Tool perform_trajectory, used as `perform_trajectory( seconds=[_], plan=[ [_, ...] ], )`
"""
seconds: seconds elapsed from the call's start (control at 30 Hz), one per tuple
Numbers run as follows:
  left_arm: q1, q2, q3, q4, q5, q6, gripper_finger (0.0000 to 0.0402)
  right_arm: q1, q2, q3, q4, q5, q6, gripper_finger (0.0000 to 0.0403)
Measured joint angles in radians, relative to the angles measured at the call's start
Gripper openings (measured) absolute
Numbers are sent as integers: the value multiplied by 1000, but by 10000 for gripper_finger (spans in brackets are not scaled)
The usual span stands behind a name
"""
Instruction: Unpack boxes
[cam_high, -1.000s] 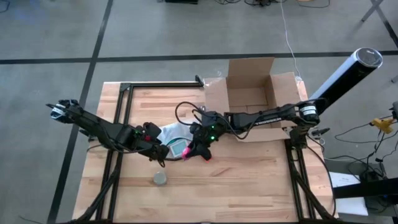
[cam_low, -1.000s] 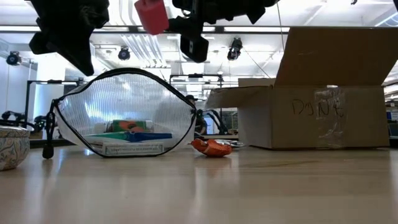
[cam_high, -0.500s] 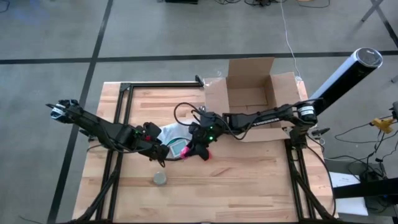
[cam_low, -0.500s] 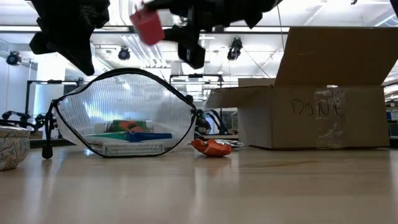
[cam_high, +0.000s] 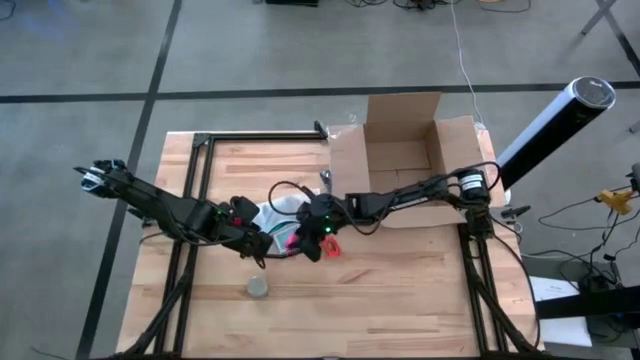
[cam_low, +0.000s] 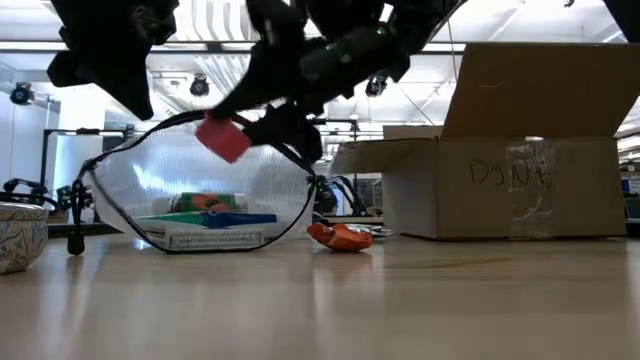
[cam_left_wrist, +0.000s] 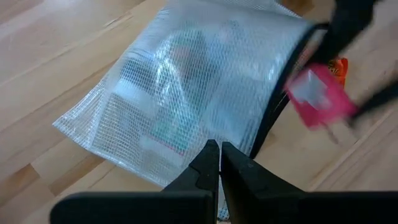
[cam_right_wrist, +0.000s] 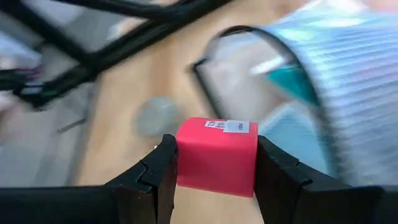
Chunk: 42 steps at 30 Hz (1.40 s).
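Observation:
The brown cardboard box (cam_high: 405, 150) stands open at the table's far right, flaps up (cam_low: 505, 170). A translucent mesh pouch (cam_high: 272, 222) with a black rim lies mid-table, its mouth arched open (cam_low: 200, 180), with small packs inside. My left gripper (cam_high: 258, 248) is shut above the pouch's near-left edge (cam_left_wrist: 219, 149). My right gripper (cam_high: 300, 240) is shut on a red block (cam_low: 222, 137) just at the pouch's mouth, above the table. My left gripper has its shut fingertips in the air above the pouch, coming slanting down from the table's left. The pouch's underside rests on the table. My right gripper pinches the red block's two opposite sides (cam_right_wrist: 180, 158) between its two fingers (cam_right_wrist: 277, 174). It comes from the table's right, slanting down. The block is clear of the table, its white-labelled face (cam_right_wrist: 227, 126) pointing away from the wrist.
A small orange-red item (cam_high: 330, 248) lies on the table right of the pouch (cam_low: 340, 237). A small round bowl (cam_high: 258, 287) sits toward the near edge (cam_low: 18, 235). A black metal frame (cam_high: 255, 137) runs along the far left. The near half of the wood is mostly bare.
My right gripper has sunk and tipped downward, going toward the table's left with the red block. The block has come down from well above the pouch to the level of its arched rim. The pouch and my left gripper have kept still.

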<state>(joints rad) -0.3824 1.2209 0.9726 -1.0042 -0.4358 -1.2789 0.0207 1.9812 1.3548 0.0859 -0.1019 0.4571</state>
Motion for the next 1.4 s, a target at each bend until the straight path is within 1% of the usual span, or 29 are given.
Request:
perform_trajectory(
  seconds=[0.07, 0.13, 0.2, 0.27, 0.33, 0.5, 0.63, 0.73, 0.9, 1.03, 1.13, 1.27, 1.4],
  plan=[
    [0, 0, 0, 2, 0, -14, 0, -7, 0, 0, -19, 98, -1, 151],
    [0, 0, 0, 8, 1, -22, 0, -14, 0, 0, -37, 169, 0, 149],
    [0, 0, 0, 18, 1, -23, 0, -20, 0, 0, -54, 214, 3, 150],
    [0, 0, 0, 20, 1, -23, 0, -28, 0, 0, -88, 229, 4, 156],
    [0, 0, 0, 21, 0, -23, 0, -32, 0, 0, -117, 218, -6, 168],
    [0, 0, 0, 26, 1, -23, 0, -41, -5, 0, -118, 150, -20, 209],
    [0, 0, 0, 26, 1, -23, 0, -41, -10, 0, -110, 144, -20, 243],
    [0, 0, 0, 26, 1, -23, 0, -43, -23, 0, -112, 106, -9, 266],
    [0, 0, 0, 26, 1, -22, 0, -46, -67, 0, -122, 74, -23, 293],
    [0, 0, 0, 25, 0, -22, 0, -54, -127, 0, -198, 64, -31, 302],
    [0, 0, 0, 25, 0, -22, 0, -54, -195, 0, -294, 65, -80, 299],
    [0, 0, 0, 24, -1, -22, 0, -53, -276, 0, -481, 77, -142, 287],
    [0, 0, 0, 20, -3, -21, 0, -49, -315, 0, -681, 86, -179, 275]
  ],
)
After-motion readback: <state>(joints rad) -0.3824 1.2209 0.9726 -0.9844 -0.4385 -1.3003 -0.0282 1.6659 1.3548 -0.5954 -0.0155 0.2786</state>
